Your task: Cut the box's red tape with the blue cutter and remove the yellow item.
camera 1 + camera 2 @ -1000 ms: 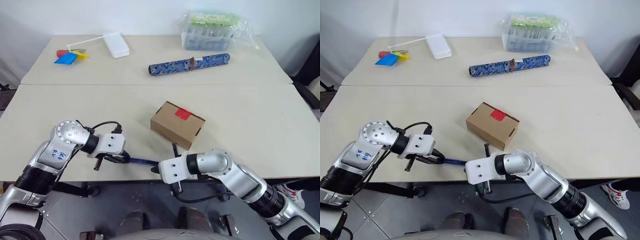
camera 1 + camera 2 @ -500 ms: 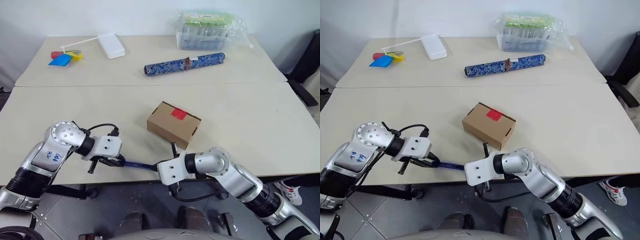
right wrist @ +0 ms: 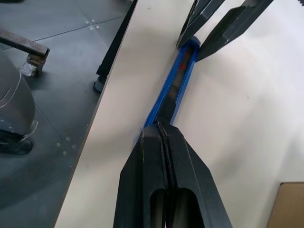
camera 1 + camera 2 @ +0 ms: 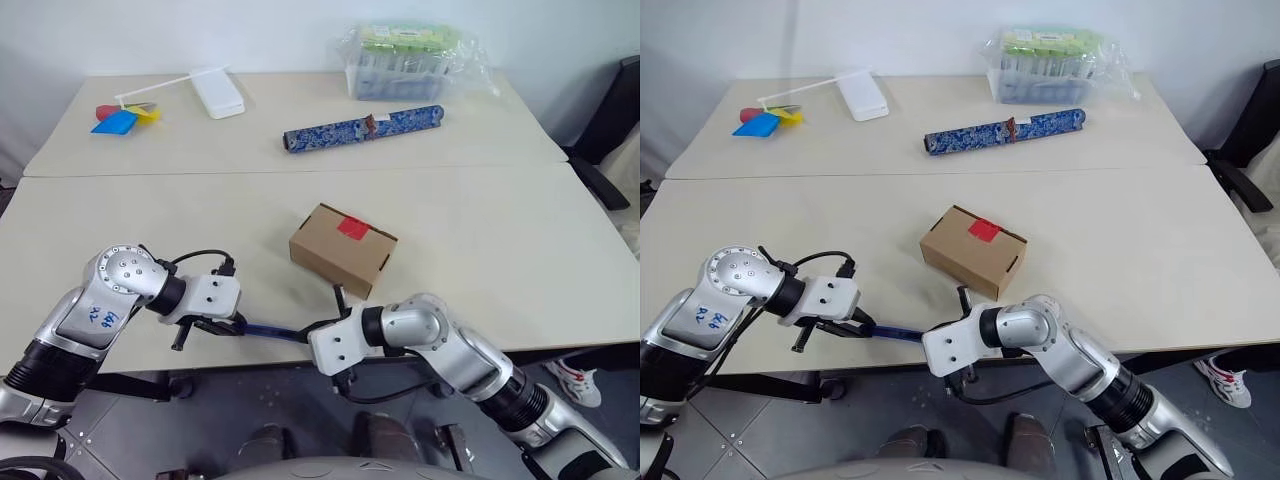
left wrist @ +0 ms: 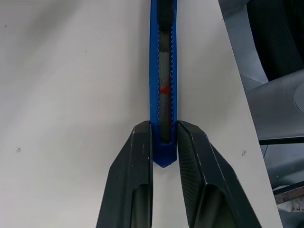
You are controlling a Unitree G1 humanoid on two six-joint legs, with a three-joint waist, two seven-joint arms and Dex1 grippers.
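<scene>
Spanning the view were two pale tables [image 4: 520, 250] pushed together edge to edge, the seam running side to side behind the box [image 4: 342, 248]. One box stood on the near table, about midway across and set askew, with one red tape [image 4: 351, 226] square on its top face near the far edge; its flaps lay shut. Bare tabletop lay open to both sides of the box and behind it up to the seam. On the far table sat one clear plastic tub [image 4: 405, 62] in wrapping, one long blue patterned roll [image 4: 362, 128] lying crosswise, one white flat case [image 4: 218, 92], and one toy pinwheel with coloured blades on a white stick at the left corner.

One blue cutter [image 5: 163, 80] lay along the near table's front edge, its long axis running side to side between the two arms, just inside the drop to the floor. The left gripper [image 5: 164, 156] pinched the cutter's left end between its two fingers, closed only to the handle's width. The right gripper [image 3: 164, 137] had its fingers pressed fully together at the cutter's other end, seemingly nipping the thin part there.
</scene>
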